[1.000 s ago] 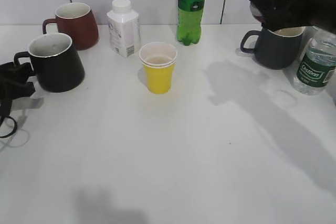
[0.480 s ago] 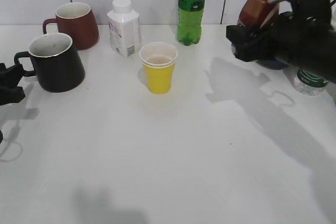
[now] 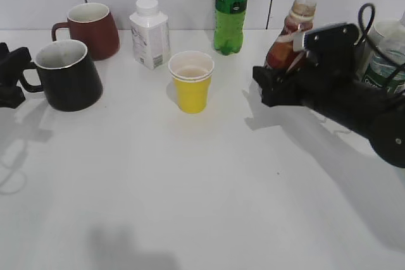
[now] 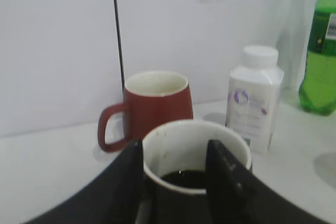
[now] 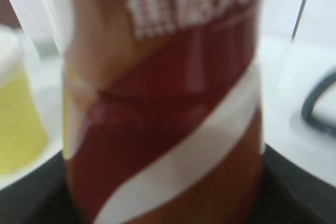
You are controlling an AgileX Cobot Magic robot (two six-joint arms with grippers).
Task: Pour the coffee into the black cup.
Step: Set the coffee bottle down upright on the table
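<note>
With the coffee bottle [image 3: 288, 41] clamped in the right jaws and the black cup [image 4: 195, 179] standing beyond the left jaws, coffee could be spilled on the worktop [image 3: 190, 188] by a tilt begun too early.

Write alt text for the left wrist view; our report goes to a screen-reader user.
Two dark jaws frame a black cup with a white inside and dark liquid at the bottom. Behind it stand a red mug, a white bottle and, at the right edge, a green bottle, all on a white table against a white wall.
</note>
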